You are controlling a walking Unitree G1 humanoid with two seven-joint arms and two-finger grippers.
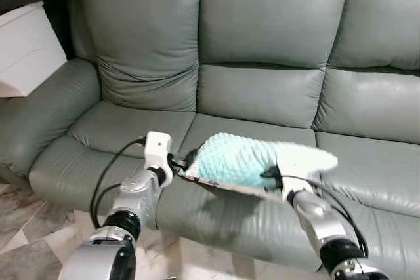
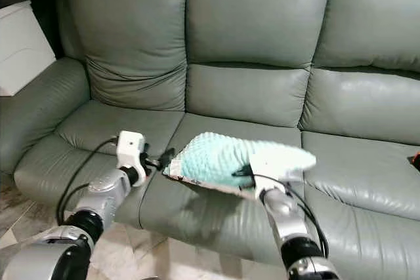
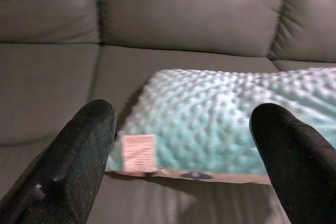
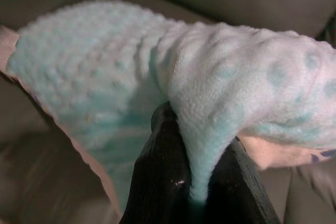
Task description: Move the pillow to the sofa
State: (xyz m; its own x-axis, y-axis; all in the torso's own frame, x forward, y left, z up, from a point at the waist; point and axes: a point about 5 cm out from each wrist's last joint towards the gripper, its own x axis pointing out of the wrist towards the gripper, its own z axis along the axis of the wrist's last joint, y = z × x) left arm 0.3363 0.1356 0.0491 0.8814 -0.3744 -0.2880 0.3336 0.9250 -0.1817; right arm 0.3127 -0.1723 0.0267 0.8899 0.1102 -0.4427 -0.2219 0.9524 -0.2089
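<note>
A mint-green bumpy pillow (image 1: pixel 243 160) with a white end hangs just above the middle seat of the grey-green leather sofa (image 1: pixel 262 96). My right gripper (image 4: pixel 199 182) is shut on a fold of the pillow's fabric near its right end. My left gripper (image 3: pixel 184 156) stands open at the pillow's left end, one black finger (image 3: pixel 79 156) on each side of the corner with the white label (image 3: pixel 138 152), not touching it. In the eye views the left gripper (image 1: pixel 186 162) sits right beside that corner.
A white cabinet (image 1: pixel 23 47) stands past the sofa's left armrest (image 1: pixel 39 116). Marbled floor tiles (image 1: pixel 26 234) show at the lower left. A small orange-and-black item (image 2: pixel 415 159) lies on the right seat.
</note>
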